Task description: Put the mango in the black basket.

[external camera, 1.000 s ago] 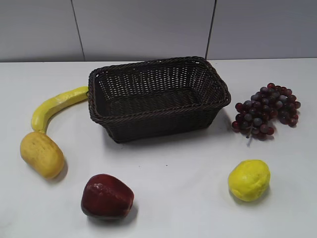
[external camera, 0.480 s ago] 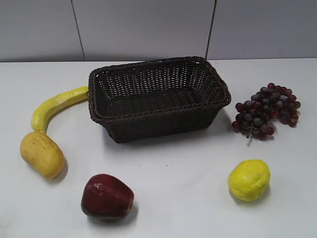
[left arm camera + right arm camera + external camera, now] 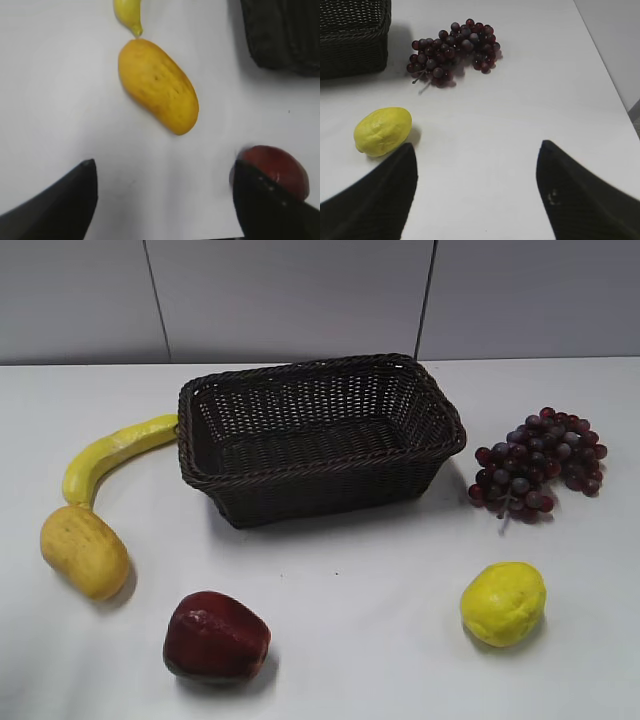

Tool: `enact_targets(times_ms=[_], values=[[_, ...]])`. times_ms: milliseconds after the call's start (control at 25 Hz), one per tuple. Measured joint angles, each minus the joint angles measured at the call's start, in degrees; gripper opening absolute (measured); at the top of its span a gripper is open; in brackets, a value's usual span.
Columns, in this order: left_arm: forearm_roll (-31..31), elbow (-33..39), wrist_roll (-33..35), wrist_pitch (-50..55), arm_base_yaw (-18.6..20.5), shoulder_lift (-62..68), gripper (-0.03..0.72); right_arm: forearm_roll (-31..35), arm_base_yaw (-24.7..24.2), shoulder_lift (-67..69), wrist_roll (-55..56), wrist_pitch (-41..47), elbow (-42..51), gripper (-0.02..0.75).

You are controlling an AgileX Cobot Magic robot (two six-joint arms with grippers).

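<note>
The mango lies on the white table at the left, clear of the black basket, which stands empty at the middle back. In the left wrist view the mango lies ahead of my open, empty left gripper, with the basket's corner at the top right. My right gripper is open and empty over bare table, with the basket's corner at the top left. Neither gripper shows in the exterior view.
A yellow banana lies just behind the mango, its tip nearly touching it. A red apple sits at the front left, beside the left gripper's right finger. A yellow lemon and purple grapes lie on the right.
</note>
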Motion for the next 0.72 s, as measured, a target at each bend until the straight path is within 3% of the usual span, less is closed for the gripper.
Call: enact_targets(times_ms=[320, 720], values=[[-8.4, -0.1, 0.0, -8.2, -3.0, 18.4, 0.666, 0.0, 0.0, 0.0, 0.0, 0.0, 0.0, 0.571], [-9.3, -0.4, -0.1, -14.9, -3.0, 28.1, 0.692, 0.0, 0.0, 0.0, 0.0, 0.0, 0.0, 0.571]])
